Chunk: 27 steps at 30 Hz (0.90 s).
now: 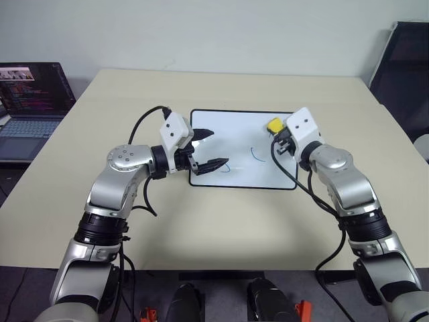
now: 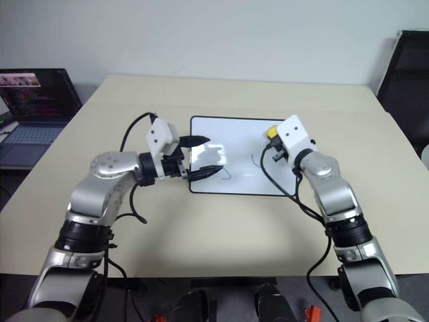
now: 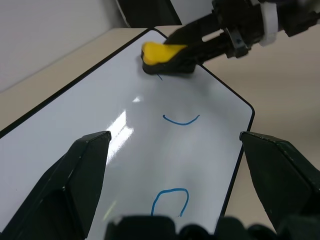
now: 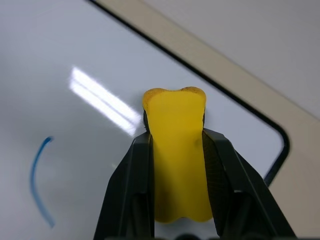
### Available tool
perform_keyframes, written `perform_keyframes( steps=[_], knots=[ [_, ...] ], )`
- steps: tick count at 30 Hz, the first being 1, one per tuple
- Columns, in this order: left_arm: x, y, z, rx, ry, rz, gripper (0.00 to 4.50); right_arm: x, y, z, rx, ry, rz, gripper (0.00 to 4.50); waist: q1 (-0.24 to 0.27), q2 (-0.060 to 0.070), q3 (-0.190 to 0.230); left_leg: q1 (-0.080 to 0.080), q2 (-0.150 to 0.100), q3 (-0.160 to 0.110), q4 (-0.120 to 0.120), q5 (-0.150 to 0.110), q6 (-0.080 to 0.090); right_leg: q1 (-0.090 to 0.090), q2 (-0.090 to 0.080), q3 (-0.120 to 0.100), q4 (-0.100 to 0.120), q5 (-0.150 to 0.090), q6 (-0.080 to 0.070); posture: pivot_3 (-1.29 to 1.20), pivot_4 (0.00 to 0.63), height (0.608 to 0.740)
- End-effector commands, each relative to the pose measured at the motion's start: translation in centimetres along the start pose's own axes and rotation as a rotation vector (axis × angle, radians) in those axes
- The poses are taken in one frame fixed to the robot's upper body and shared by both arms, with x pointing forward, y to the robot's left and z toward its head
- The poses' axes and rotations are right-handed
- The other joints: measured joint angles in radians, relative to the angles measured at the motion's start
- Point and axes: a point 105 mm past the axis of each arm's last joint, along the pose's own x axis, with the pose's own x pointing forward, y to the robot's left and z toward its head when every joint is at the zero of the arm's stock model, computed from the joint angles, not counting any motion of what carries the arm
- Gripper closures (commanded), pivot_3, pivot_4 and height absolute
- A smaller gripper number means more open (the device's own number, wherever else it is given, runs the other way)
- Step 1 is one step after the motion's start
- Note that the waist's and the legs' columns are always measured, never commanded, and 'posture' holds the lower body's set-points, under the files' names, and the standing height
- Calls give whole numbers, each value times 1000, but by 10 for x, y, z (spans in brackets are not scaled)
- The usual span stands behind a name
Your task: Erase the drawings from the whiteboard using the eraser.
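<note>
The whiteboard (image 1: 242,149) is lying flat in the middle of a beige table (image 1: 201,228). The right gripper (image 4: 176,150) is squeezing the yellow eraser (image 4: 176,150) between its two black fingers, and the soft block is bulging out above them. In the left wrist view the eraser's dark underside is resting on the board near its far right corner, right at a small blue stroke.

Two more blue drawings are showing on the board: a curved line (image 3: 181,120) in the middle and a loop-shaped squiggle (image 3: 170,201) closer to the left gripper (image 1: 204,149). The left gripper is hanging over the board's left edge with its jaws standing wide apart and holding nothing.

A laptop (image 1: 30,107) is standing open at the far left, beside the table.
</note>
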Motion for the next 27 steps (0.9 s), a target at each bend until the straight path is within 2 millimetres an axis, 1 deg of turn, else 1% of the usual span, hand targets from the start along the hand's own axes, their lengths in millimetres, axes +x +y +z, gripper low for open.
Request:
perform_keyframes(
  steps=[1,3,5,7,9,10,13,15,17,20,21,24,27],
  knots=[
    [-2,2,16,36,-50,6,0,-3,19,-19,-42,98,105,3503,-2,0,0,0,0,0,1,0,0,0,0,0,0,0,-1,0,150,740],
    [-1,2,17,36,-53,2,0,-1,14,-17,-59,90,73,3503,-3,0,0,0,0,0,3,0,0,0,0,0,1,0,-3,0,150,740],
    [0,1,17,35,-55,-1,0,1,-3,-11,-60,68,-26,3503,-2,0,0,0,0,0,5,0,1,1,0,1,1,1,-4,0,150,740],
    [0,1,17,33,-55,-4,0,2,-27,-3,-63,38,-163,3503,-3,0,0,0,0,0,8,1,1,1,0,1,1,2,-4,0,150,740],
    [0,0,17,32,-54,-7,0,2,-38,0,-59,24,-224,3503,-3,0,0,0,-1,1,9,1,2,1,0,3,0,4,-3,0,150,740],
    [0,0,17,31,-54,-9,0,2,-40,0,-56,28,-233,3503,-2,0,0,0,-1,1,9,2,3,1,0,3,0,4,-3,0,150,740],
    [-1,-1,16,30,-55,-12,0,2,-32,-11,-49,71,-181,3503,1,0,0,0,-1,1,9,2,3,1,0,3,0,4,-3,0,150,740],
    [-1,-1,16,29,-54,-12,0,0,-16,-20,-51,108,-96,3503,0,0,0,0,-1,1,9,2,3,1,0,3,0,4,-3,0,150,740],
    [-1,-1,16,29,-54,-12,0,-2,-6,-27,-65,143,-31,3503,0,0,0,-1,0,1,8,2,3,1,0,3,0,4,-3,0,150,740],
    [-2,-2,17,29,-54,-13,0,-5,8,-28,-64,158,55,3503,-1,0,0,-1,0,1,7,2,3,1,0,3,-1,4,-3,0,150,740],
    [-1,-2,17,29,-54,-13,0,-6,9,-27,-73,155,61,3503,-3,0,0,-1,0,1,7,2,3,1,0,3,0,4,-3,0,150,740],
    [-1,-2,17,29,-54,-13,0,-3,0,-19,-77,124,-2,3504,-6,0,0,0,0,1,8,2,3,1,0,3,0,4,-3,0,150,740],
    [-1,-2,17,28,-55,-15,0,0,-31,-5,-82,68,-180,3504,-7,0,0,0,0,1,8,2,3,1,0,3,0,4,-3,0,150,740]
  ],
)
